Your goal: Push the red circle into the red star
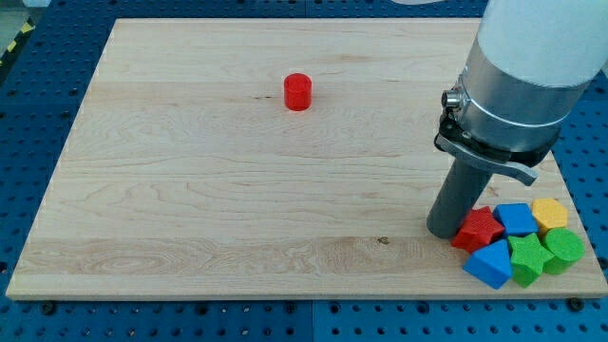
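Wooden board (190, 209) on blue table, tip (443, 231) touching red star (478, 229) at its 9 o'clock, nothing pinched, red circle (297, 92) far off at 10 o'clock, not yet pushed; next, around behind circle.

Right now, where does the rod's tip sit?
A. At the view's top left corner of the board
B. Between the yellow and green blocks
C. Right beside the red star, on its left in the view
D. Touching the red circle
C: my tip stands right against the view's left side of the red star, in the block cluster at the view's lower right, far from the red circle.
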Tool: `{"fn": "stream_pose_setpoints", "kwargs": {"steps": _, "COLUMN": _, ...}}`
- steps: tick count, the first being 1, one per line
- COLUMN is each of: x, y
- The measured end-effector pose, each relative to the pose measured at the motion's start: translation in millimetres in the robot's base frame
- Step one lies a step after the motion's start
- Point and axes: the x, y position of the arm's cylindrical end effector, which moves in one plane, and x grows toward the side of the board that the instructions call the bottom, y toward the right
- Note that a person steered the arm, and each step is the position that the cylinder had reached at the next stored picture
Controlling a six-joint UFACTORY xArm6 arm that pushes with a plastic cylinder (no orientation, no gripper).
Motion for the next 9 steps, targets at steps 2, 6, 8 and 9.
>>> {"fn": "stream_pose_setpoints", "kwargs": {"steps": 2, "x": -31.5, "y": -74.4}}
{"fn": "stream_pose_setpoints", "kwargs": {"steps": 6, "x": -176.4, "y": -173.5}}
{"fn": "stream_pose_setpoints", "kwargs": {"steps": 8, "x": -215.4, "y": -138.3}}
{"fn": "stream_pose_setpoints", "kwargs": {"steps": 9, "x": -231.0, "y": -161.2}}
